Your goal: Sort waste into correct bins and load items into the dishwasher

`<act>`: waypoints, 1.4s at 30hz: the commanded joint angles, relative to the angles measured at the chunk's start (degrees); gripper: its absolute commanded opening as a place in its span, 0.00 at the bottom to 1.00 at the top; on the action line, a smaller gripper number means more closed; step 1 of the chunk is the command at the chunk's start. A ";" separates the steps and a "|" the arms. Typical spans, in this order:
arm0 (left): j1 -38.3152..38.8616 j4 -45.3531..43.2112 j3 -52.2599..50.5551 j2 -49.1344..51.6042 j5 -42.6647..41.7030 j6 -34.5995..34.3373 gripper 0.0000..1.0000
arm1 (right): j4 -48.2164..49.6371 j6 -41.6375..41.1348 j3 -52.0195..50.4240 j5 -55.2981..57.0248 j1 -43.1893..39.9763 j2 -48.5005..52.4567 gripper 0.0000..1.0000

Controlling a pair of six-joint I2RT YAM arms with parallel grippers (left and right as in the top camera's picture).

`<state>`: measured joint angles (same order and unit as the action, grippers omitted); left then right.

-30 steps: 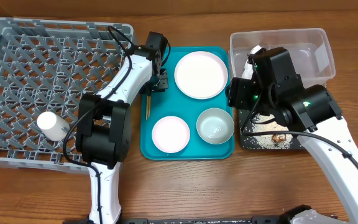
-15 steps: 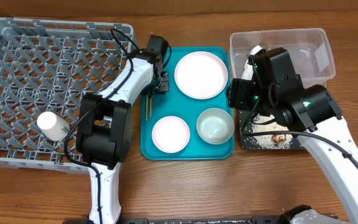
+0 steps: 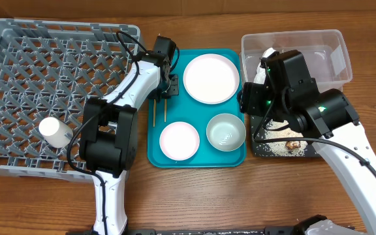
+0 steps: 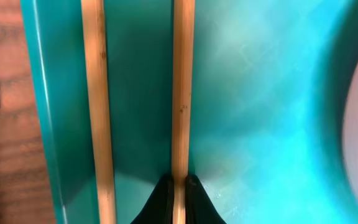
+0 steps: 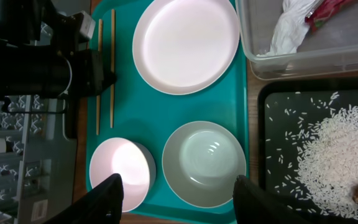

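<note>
- Pinching one chopstick (image 4: 183, 93) on the teal tray (image 4: 260, 124), the left gripper (image 4: 178, 186) is clamped on it; the second chopstick (image 4: 98, 106) lies loose beside.
- Next move, likely: lift it level and carry it to the dish rack (image 3: 18, 65).
- The right gripper (image 5: 179, 190) hangs spread and empty.

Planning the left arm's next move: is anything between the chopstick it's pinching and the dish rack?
Only the second chopstick and the teal tray's raised rim lie beside the held chopstick on that side, then the dish rack's own wall. Lifting should clear them.
</note>
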<state>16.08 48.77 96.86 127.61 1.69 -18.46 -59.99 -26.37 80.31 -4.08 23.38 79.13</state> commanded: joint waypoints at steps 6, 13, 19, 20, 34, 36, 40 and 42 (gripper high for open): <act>-0.42 14.29 14.78 -6.73 -1.01 2.73 0.04 | 0.07 -0.26 1.14 0.11 0.02 -0.52 0.58; -1.14 25.38 18.32 -16.57 11.10 3.06 0.04 | -0.28 -0.26 1.14 0.11 0.02 -0.52 0.57; -8.98 29.99 14.71 -16.31 13.60 10.47 0.04 | 0.72 -0.26 1.14 0.11 0.02 -0.52 0.58; -9.90 29.33 13.38 -15.69 13.57 10.73 0.04 | 0.79 -0.26 1.14 0.11 0.02 -0.52 0.58; -12.52 21.68 6.25 -10.71 11.54 16.31 0.13 | 2.25 -0.26 1.14 0.11 0.02 -0.52 0.58; -12.52 21.94 6.27 -10.73 11.34 16.06 0.21 | 2.21 -0.26 1.14 0.09 0.02 -0.52 0.58; -12.52 24.00 8.00 -11.28 8.33 15.63 0.31 | 2.25 -0.26 1.14 0.11 0.02 -0.52 0.58; -12.52 26.08 10.34 -11.69 5.46 15.58 0.36 | 2.23 -0.24 1.14 0.11 0.02 -0.52 0.58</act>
<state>3.36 73.25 103.44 117.36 11.88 -2.94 -58.08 -26.39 80.34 -4.08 23.38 79.13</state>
